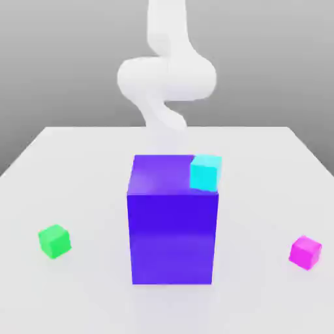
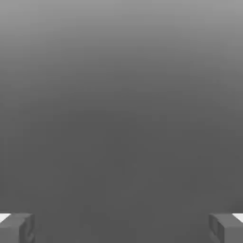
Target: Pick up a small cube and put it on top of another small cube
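Starting at the exterior view's left, the green cube [image 1: 54,240] sits alone on the white table [image 1: 78,163], near the front and well apart from everything else; it is the landing spot, small and flat-topped, so it offers only a narrow face to set another cube on. In the middle stands the big blue-purple block [image 1: 172,222], tall and squarely between the two small cubes, with a cyan cube [image 1: 205,172] resting on its top at the corner toward the exterior view's right. Behind the block the white arm [image 1: 166,75] curls above the table's far side. At the exterior view's right lies the magenta cube [image 1: 305,252], again near the front and alone on the table, turned slightly so one edge faces the camera. It looks rigid, smooth-sided and probably light, so it should not deform, though plain faces may slip if pinched off-centre; the sensible hold is across two opposite flat sides, near mid-height, with the fingers squared to those faces. The carry will likely have to clear the tall block. In the hand view, the end effector [image 2: 121,228] is spread wide with nothing between its fingertips [image 2: 16,227].
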Controlling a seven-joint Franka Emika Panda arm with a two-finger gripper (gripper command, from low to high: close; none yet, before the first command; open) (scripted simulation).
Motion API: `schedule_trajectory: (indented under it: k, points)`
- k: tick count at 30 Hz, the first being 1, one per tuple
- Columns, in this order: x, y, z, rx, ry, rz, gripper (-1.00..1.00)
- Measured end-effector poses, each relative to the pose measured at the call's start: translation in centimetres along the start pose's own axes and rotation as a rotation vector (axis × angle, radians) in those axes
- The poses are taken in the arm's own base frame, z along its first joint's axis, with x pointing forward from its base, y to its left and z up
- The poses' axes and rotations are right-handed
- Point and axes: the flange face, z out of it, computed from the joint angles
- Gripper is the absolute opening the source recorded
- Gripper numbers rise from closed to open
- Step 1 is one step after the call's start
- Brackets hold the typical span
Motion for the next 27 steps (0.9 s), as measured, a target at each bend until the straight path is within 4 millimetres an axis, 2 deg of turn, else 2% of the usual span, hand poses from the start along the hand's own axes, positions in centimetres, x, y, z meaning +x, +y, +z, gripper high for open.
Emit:
schedule_trajectory:
  k: [3,7,11,14,17,21,25,27]
  points:
    - [-3.7,-2.1,6.5,-0.077,-0.053,-0.080,0.00]
    - [-9.6,-3.5,14.1,-0.156,-0.131,-0.188,0.00]
    - [-16.5,-3.7,20.6,-0.216,-0.223,-0.299,0.00]
    - [-22.3,-3.1,24.5,-0.246,-0.300,-0.382,0.00]
    - [-28.5,-2.0,27.4,-0.263,-0.387,-0.467,0.00]
    - [-37.3,0.0,29.5,-0.266,-0.517,-0.582,0.00]
    - [-44.7,3.1,30.3,-0.263,-0.656,-0.658,0.00]
    - [-46.6,3.9,31.0,-0.258,-0.683,-0.669,0.00]
